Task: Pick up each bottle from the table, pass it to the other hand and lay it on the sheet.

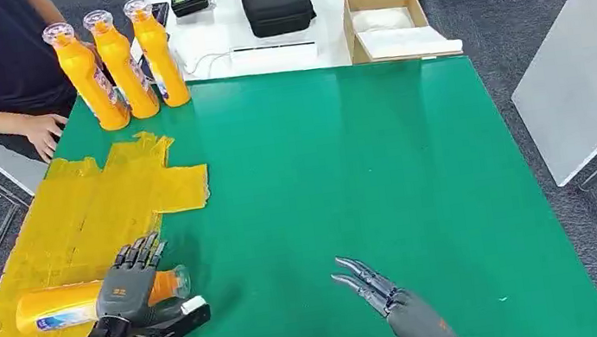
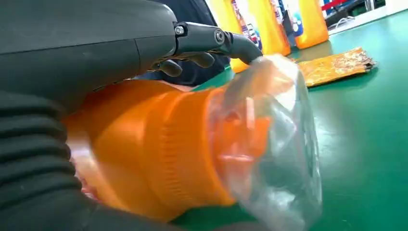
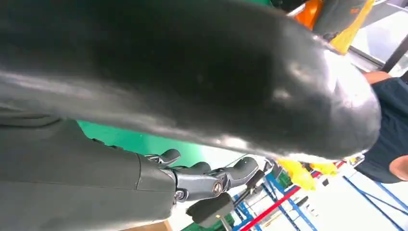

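Down in the lower left of the head view, my left hand [image 1: 129,282] was open over a bottle [image 1: 56,307] that lay flat on the yellow sheet [image 1: 67,225]. The bottle's long axis ran left to right across the frame, with its clear cap [image 1: 179,281] pointing toward the frame's centre and poking out past the sheet's edge onto the green table [image 1: 348,171]. From the left wrist view the orange neck and cap sat right under my fingers [image 2: 207,36], but with the hand open I judged the grip was already let go. My right hand [image 1: 371,285] hung well apart in the lower middle of the frame, fingers spread and holding nothing. I counted one bottle lying on the sheet and three standing bottles [image 1: 123,65] in a row at the upper left, near a person's hand [image 1: 42,132]. Those three stood far up the frame from both hands, on my left hand's side, so I judged it nearer for the next pick, now that it had freed the lying one.
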You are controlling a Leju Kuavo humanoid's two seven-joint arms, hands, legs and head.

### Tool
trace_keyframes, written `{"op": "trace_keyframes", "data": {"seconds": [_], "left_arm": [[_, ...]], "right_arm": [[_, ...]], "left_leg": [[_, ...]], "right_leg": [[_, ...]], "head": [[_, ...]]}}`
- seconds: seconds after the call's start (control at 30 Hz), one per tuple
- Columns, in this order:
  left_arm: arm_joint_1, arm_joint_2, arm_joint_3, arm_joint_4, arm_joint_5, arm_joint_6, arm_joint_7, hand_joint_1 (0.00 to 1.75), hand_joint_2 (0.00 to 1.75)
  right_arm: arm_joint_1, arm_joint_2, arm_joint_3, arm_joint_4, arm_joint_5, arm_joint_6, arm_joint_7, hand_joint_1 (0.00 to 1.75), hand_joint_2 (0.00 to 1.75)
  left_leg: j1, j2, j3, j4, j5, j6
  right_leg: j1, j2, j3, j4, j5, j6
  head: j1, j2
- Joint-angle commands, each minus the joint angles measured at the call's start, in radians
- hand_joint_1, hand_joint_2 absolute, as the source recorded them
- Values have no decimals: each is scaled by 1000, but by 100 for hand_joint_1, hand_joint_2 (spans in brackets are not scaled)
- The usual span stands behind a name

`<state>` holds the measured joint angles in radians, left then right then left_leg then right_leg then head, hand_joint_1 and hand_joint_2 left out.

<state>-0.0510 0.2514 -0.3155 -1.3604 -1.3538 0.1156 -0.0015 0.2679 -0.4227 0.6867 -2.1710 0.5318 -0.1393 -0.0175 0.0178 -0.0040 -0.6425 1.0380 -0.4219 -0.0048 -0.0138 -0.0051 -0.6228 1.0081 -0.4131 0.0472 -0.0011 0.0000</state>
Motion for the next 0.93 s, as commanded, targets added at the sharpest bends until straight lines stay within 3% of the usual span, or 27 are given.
{"op": "trace_keyframes", "data": {"seconds": [0.03, 0.17, 0.2, 0.33, 0.5, 0.93], "left_arm": [[48, -5, 7, -75, 37, 18, -29, 0, 0], [64, 5, 8, -122, 47, 32, -44, 0, 0], [106, -48, 40, -250, 121, 101, -100, 0, 0], [119, -84, 70, -328, 303, 26, -160, 0, 0], [72, -110, 136, -344, 491, -71, -207, 0, 0], [21, -139, 149, -391, 537, -105, -225, 0, 0]], "right_arm": [[25, -45, 65, -7, 11, -40, 16, 0, 0], [32, -58, 75, -12, 15, -60, 21, 0, 0], [35, -86, 123, -20, 33, -121, 45, 0, 0], [20, -115, 177, -24, 49, -173, 78, 0, 0], [-2, -135, 204, -20, 34, -180, 87, 0, 0], [-5, -137, 201, -12, 35, -159, 77, 0, 0]], "left_leg": [[0, 1, 2, 0, -1, 1], [0, 1, 3, -1, -1, 1], [0, 1, 2, 0, -1, 1], [0, 0, 0, 0, -2, 2], [0, 0, -2, 0, -1, 1], [0, -2, 0, -1, 0, 1]], "right_leg": [[0, 1, 2, -1, -1, -1], [0, 1, 3, -1, -1, -2], [0, 1, 1, 0, -1, -1], [0, 0, 1, 0, -2, -2], [0, -1, -1, 0, -1, -1], [0, -2, 0, -1, -1, -1]], "head": [[0, 0], [0, 0], [0, 0], [0, 0], [0, 0], [0, 0]]}}
